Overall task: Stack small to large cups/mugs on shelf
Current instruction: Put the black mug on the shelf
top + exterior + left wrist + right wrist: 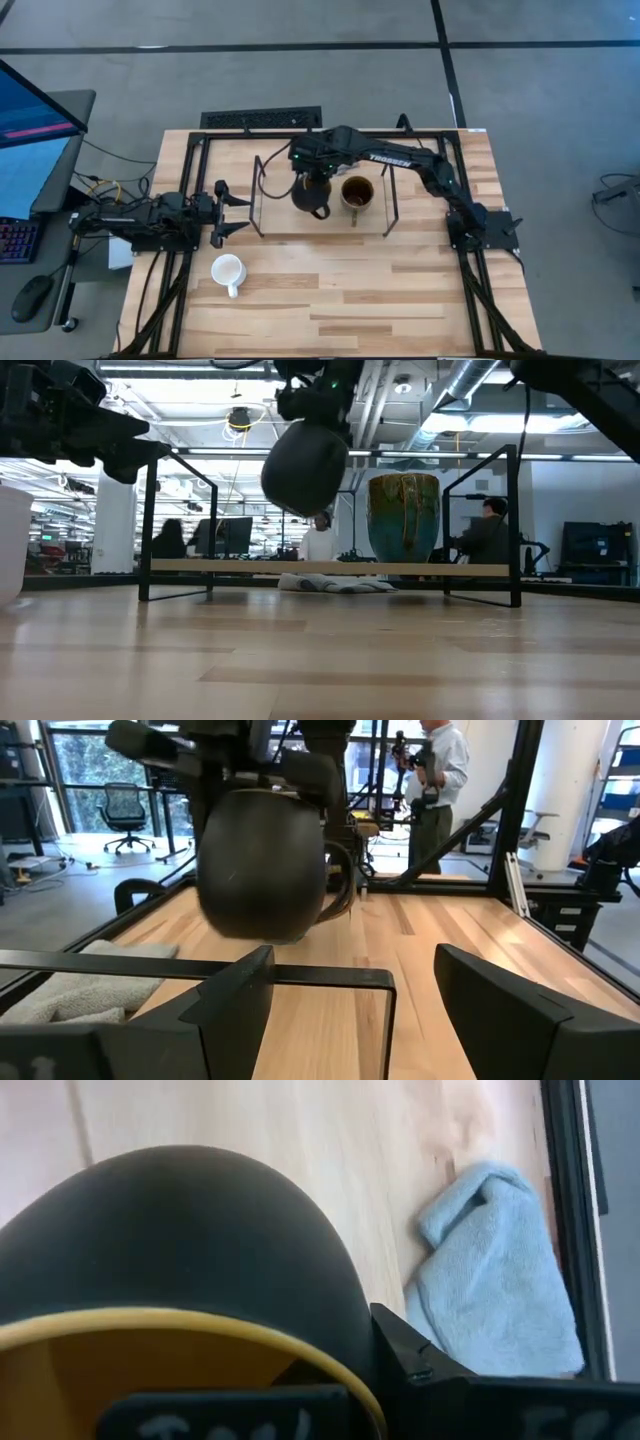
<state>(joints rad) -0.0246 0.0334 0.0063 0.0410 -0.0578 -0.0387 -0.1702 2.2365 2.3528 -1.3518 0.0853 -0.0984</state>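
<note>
A dark mug with a yellow inside (305, 465) hangs tilted above the shelf's wooden base (250, 567), held by my right gripper (305, 172), which is shut on it. It also shows in the high view (312, 196) and the left wrist view (262, 860). A teal and brown glazed mug (404, 518) stands upright on the shelf base, to the held mug's right in the high view (358, 192). A small white mug (228, 270) stands on the table in front of the shelf. My left gripper (236, 213) is open and empty, left of the shelf's left wire frame (258, 195). My right gripper holds the dark mug at its yellow rim (300, 1355), coming from above. One dark finger (405, 1355) lies against the outer wall; the other is hidden by the mug and gripper. The mug hangs tilted, clear of the shelf base, its handle (342, 880) toward the table's near side.
A light blue cloth (500, 1270) lies on the table behind the shelf, also in the low view (335, 583). The black metal frame (200, 140) edges the table. The shelf's right wire frame (390, 195) stands beyond the teal and brown mug. People show in the room behind.
</note>
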